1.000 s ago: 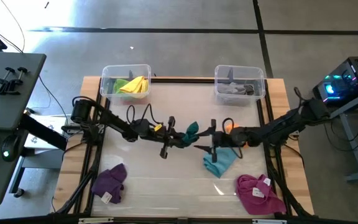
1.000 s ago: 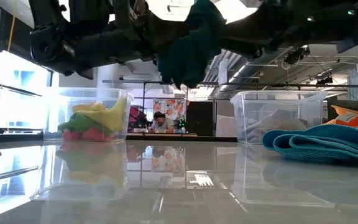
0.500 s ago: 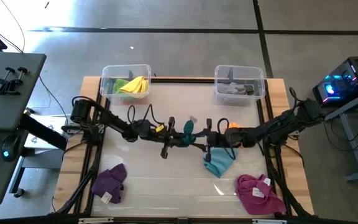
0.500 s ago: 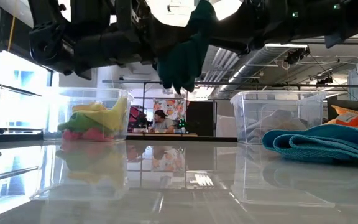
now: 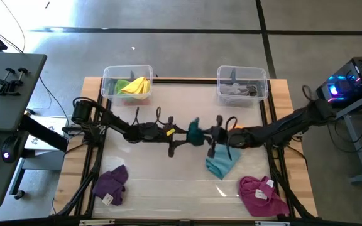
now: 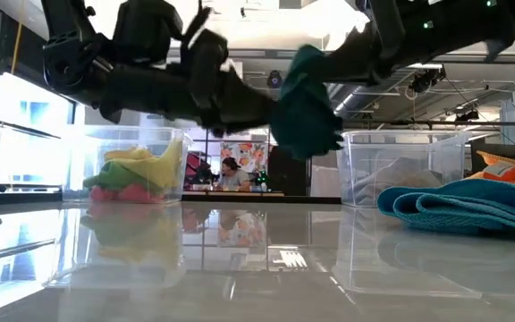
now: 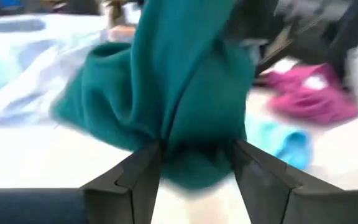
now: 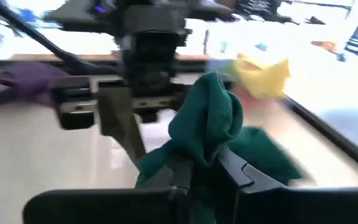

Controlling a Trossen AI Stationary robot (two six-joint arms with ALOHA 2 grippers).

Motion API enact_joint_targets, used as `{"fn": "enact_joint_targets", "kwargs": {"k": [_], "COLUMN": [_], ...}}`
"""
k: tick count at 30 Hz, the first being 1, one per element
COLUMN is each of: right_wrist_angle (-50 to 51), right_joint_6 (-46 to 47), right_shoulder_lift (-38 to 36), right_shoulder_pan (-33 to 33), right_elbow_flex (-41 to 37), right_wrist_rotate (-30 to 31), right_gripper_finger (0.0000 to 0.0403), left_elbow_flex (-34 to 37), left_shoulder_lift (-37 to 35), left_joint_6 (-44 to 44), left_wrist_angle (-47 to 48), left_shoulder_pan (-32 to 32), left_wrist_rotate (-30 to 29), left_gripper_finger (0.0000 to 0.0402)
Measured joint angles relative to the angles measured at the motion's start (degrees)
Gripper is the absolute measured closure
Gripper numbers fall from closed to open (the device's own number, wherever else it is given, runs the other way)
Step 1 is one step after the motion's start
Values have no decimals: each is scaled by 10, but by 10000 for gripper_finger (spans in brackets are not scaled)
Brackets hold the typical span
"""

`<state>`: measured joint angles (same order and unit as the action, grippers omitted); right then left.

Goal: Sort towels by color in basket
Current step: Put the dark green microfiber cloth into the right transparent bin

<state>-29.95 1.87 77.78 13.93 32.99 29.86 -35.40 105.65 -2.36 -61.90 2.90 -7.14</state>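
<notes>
Grippers are meeting mid-table: left gripper (image 5: 182, 133) letting go and right gripper (image 5: 207, 134) pinching dark teal towel (image 5: 194, 132) between them, apparently mid-handover.

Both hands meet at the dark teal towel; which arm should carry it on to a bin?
Probably right: the right hand pinches the dark teal towel, and the grey-towel bin lies on its side.
</notes>
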Motion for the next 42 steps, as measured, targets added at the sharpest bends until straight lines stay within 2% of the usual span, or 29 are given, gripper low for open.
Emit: {"fn": "enact_joint_targets", "kwargs": {"k": [4,10,13,16,19,22,26,30,38,42], "right_wrist_angle": [94,167,181,186,226,293,381,405,401,400], "right_joint_6": [-6,-121,-189,-220,-203,-136,-36,3,29,18], "right_shoulder_lift": [-79,-216,-271,-313,-334,-340,-322,-290,-245,-235], "right_shoulder_pan": [0,-40,-87,-149,-220,-301,-411,-497,-582,-592], "right_elbow_flex": [1,1,1,1,1,1,1,1,0,0], "right_wrist_rotate": [96,238,279,282,248,174,48,-9,-105,-131], "right_gripper_finger": [392,392,389,389,388,388,388,387,386,363], "left_elbow_flex": [1,1,1,1,1,1,1,1,1,1], "left_shoulder_lift": [1,1,1,1,1,0,1,0,0,0], "left_joint_6": [-18,-35,-36,-36,-36,-35,-35,-34,-34,-34], "left_wrist_angle": [47,50,48,47,47,46,41,36,34,34], "left_shoulder_pan": [0,1,2,2,1,1,1,-2,-12,-12], "left_wrist_rotate": [-41,-42,-41,-41,-40,-41,-42,-43,-44,-44], "left_gripper_finger": [216,216,216,216,216,216,216,216,216,216]}}
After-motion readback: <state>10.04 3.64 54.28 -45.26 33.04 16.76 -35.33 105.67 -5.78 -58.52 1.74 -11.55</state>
